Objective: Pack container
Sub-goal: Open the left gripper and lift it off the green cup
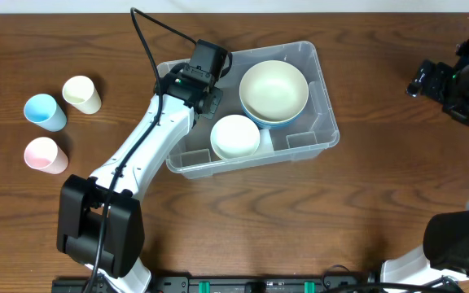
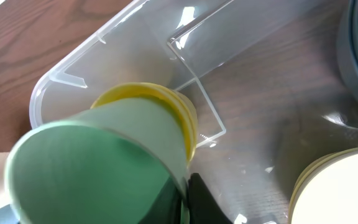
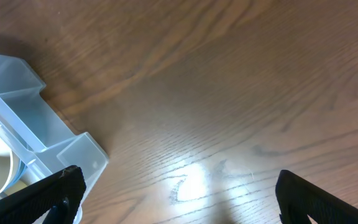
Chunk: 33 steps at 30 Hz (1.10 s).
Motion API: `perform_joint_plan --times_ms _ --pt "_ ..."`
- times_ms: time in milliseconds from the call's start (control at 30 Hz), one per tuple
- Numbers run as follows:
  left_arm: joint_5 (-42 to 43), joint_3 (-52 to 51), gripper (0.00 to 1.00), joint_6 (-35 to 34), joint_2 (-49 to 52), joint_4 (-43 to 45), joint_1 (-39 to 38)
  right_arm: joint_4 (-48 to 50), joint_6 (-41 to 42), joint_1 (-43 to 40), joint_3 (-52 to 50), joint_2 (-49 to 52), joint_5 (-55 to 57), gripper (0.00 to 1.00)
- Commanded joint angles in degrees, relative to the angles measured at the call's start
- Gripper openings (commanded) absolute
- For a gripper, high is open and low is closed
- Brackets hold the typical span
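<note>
The clear plastic container (image 1: 324, 130) sits at the table's centre, and my left gripper (image 1: 208, 99) reaches down into its left end. In the left wrist view that gripper (image 2: 187, 199) is shut on the wall of a green cup (image 2: 104, 162), one finger inside and one outside. The green cup is nested in a yellow cup (image 2: 166, 102), tilted, near the container's corner (image 2: 61, 81). My right gripper (image 1: 438, 81) hangs open at the far right over bare wood (image 3: 179, 199), with the container's corner (image 3: 42, 124) to its left.
Inside the container a cream bowl (image 1: 273, 88) rests in a blue one, and a white bowl (image 1: 234, 137) lies beside them. Cream (image 1: 81, 94), blue (image 1: 45, 111) and pink (image 1: 45, 155) cups stand on the table's left.
</note>
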Motion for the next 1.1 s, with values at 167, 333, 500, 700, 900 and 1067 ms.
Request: perform_joint_plan --times_ms 167,333,500,700,900,1067 --pt "-0.74 1.53 0.59 0.37 0.76 0.02 0.39 0.00 0.63 -0.07 0.70 -0.33 -0.02 0.99" --pt "-0.74 1.53 0.59 0.39 0.76 0.02 0.42 -0.02 0.63 -0.07 0.70 -0.33 -0.02 0.99" --pt "-0.74 1.53 0.59 0.68 0.79 0.63 0.87 -0.02 0.63 -0.07 0.70 -0.33 0.00 0.99" --pt "-0.72 1.53 0.59 1.05 1.55 2.03 2.45 -0.02 0.63 -0.07 0.70 -0.33 -0.02 0.99" --pt "-0.83 1.55 0.58 1.09 1.97 1.95 2.47 -0.02 0.63 -0.07 0.70 -0.33 -0.02 0.99" --pt "-0.94 2.01 0.60 0.28 -1.36 1.49 1.77 -0.02 0.63 -0.07 0.70 -0.33 0.00 0.99"
